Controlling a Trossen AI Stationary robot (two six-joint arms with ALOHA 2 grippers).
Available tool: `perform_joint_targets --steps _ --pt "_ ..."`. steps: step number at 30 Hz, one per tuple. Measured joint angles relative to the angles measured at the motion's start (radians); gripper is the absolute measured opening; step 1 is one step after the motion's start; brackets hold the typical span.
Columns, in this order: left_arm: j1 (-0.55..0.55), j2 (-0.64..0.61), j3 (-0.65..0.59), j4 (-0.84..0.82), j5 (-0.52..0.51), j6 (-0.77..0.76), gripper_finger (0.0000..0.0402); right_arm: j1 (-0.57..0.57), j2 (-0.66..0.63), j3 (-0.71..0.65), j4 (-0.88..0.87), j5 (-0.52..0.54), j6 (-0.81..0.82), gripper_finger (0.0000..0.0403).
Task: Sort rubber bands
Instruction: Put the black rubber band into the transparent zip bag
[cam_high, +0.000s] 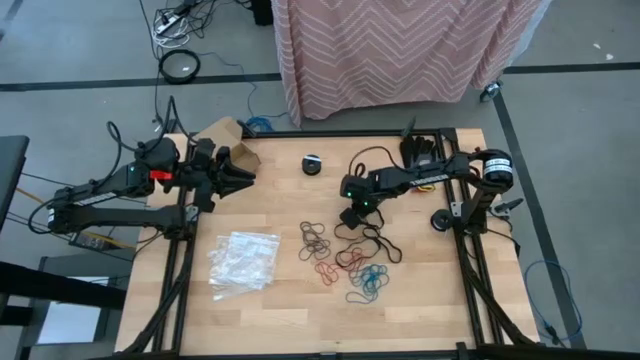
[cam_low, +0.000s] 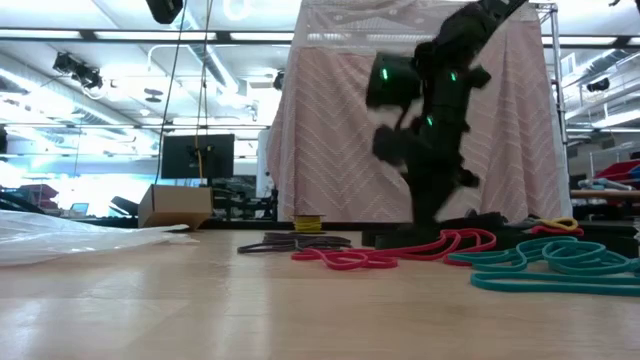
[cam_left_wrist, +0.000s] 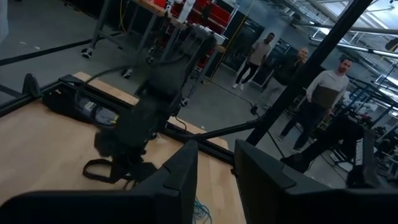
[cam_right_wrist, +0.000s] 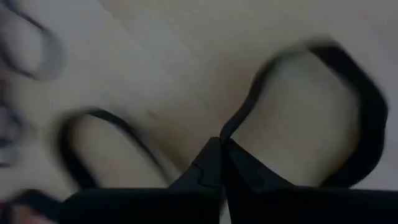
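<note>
The rubber bands lie in loose heaps on the wooden table: brown ones (cam_high: 314, 238), red ones (cam_high: 335, 264), teal ones (cam_high: 368, 283) and large black ones (cam_high: 378, 240). The low view shows the red bands (cam_low: 400, 250) and teal bands (cam_low: 550, 265) flat on the wood. My right gripper (cam_high: 356, 216) points steeply down at the far edge of the black heap, shut on a black band (cam_right_wrist: 348, 112). My left gripper (cam_high: 240, 172) waits open and level above the table's far left with nothing between its fingers. My right gripper comes from above, slanting down, and its two fingertips (cam_right_wrist: 211, 163) are shut on a strand (cam_right_wrist: 239, 118) of a large black band. The strand runs in between the very tips. The band's loops lie slack on the table on both sides of the fingers.
Clear crinkly plastic bags (cam_high: 242, 262) lie near the table's left front. A small black disc (cam_high: 312, 165) sits at the far middle and a cardboard box (cam_high: 224, 134) at the far left. People stand in the room beyond the table.
</note>
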Motion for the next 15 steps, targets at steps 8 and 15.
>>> perform_joint_targets --steps 8,15 --pt "0.0 0.009 0.0 -0.003 0.0 0.002 0.0115 0.047 -0.176 0.159 0.082 0.016 -0.067 0.0001" --pt "0.0 0.02 0.0 -0.002 0.0 0.004 0.0115 0.108 -0.221 0.161 0.128 -0.039 -0.039 0.0"
